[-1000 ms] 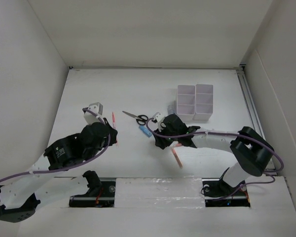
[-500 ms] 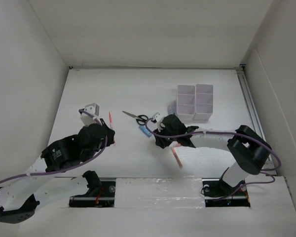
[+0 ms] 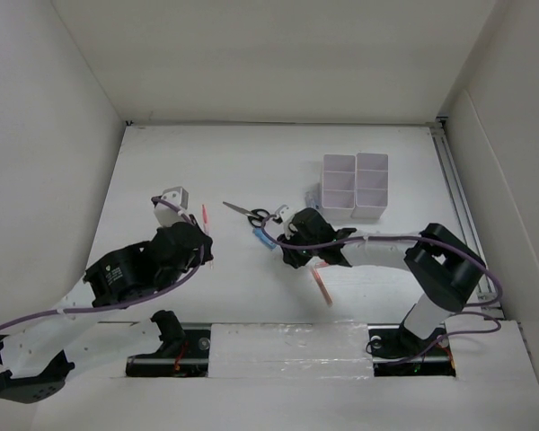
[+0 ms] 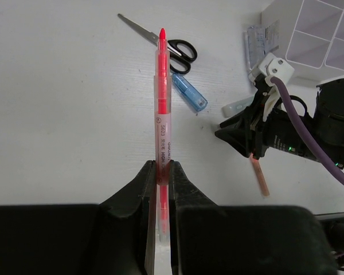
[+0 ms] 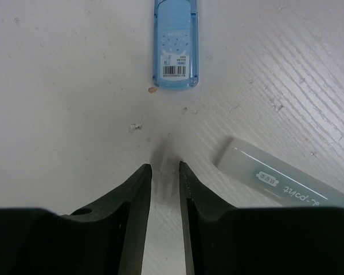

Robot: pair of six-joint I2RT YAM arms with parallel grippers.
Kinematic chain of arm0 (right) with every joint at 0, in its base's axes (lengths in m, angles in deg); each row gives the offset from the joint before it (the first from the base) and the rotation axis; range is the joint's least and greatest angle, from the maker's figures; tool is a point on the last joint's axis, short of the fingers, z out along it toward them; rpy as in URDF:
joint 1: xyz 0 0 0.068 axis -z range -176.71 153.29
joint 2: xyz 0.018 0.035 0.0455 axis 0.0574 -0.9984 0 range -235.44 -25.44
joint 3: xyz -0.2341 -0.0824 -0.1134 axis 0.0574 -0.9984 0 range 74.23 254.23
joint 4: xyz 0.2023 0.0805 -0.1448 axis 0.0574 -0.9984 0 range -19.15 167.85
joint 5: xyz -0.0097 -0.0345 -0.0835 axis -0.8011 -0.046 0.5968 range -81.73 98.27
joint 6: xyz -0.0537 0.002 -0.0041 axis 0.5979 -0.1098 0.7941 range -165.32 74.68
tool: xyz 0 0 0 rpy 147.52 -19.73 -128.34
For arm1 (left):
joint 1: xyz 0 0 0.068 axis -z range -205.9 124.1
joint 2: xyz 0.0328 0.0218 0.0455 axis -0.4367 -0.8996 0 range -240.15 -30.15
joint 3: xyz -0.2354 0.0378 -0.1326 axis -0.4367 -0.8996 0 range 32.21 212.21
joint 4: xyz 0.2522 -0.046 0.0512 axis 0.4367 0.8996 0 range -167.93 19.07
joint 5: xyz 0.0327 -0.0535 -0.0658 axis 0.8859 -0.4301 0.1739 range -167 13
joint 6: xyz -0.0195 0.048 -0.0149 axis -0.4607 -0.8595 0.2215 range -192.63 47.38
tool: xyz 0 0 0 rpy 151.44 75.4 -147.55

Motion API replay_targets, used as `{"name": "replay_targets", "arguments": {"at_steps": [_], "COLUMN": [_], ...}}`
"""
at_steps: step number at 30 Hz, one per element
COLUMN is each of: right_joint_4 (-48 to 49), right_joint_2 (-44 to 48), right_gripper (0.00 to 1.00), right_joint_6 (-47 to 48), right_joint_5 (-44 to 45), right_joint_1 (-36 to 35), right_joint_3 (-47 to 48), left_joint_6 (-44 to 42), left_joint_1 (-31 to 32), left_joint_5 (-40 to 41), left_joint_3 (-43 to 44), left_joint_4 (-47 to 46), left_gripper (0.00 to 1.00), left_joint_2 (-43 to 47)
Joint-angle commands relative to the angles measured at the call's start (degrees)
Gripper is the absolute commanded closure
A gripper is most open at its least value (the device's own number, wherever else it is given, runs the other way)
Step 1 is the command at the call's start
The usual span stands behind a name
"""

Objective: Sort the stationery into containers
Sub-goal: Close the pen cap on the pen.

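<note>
My left gripper point(image 4: 161, 172) is shut on a red highlighter point(image 4: 162, 97) that points away from me; both show in the top view, the gripper point(image 3: 204, 237) and the pen point(image 3: 204, 215). My right gripper point(image 5: 165, 166) is low over the table point(image 5: 57, 86), its jaws a narrow gap apart with a small clear piece point(image 5: 165, 161) between them. A short blue tube point(image 5: 176, 43) lies just ahead, a clear pen cap point(image 5: 281, 177) to its right. Black-handled scissors point(image 3: 249, 213) lie beyond. The white six-compartment organiser point(image 3: 355, 185) stands at the back right.
An orange pen point(image 3: 322, 285) lies on the table under the right forearm. A clear packet point(image 3: 313, 195) leans by the organiser's left side. White walls close in the table on the left, back and right.
My left gripper shifted slightly left and back right with the highlighter held. My right gripper sank slightly, almost in place, and its jaws narrowed.
</note>
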Motion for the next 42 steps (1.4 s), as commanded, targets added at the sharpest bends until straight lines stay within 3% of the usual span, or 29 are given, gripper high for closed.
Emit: {"name": "replay_targets", "arguments": {"at_steps": [1, 28, 42], "right_joint_4": [-0.7, -7.9, -7.9], "right_joint_2": [-1.8, -1.7, -4.1], "right_gripper": [0.68, 0.68, 0.68], "right_joint_6": [-1.0, -5.8, -6.9], "right_joint_5": [1.7, 16.5, 18.3], "right_joint_1": [-0.6, -5.8, -6.4], "right_joint_3": [2.3, -1.1, -2.8], "left_joint_6": [0.1, -1.4, -2.0], "left_joint_1": [0.0, 0.0, 0.0], "left_joint_5": [0.8, -0.2, -0.2], "left_joint_3": [0.8, 0.8, 0.8], "left_joint_4": [0.3, -1.3, -1.3], "left_gripper": [1.00, 1.00, 1.00], "left_joint_2": [-0.5, 0.1, 0.1]}}
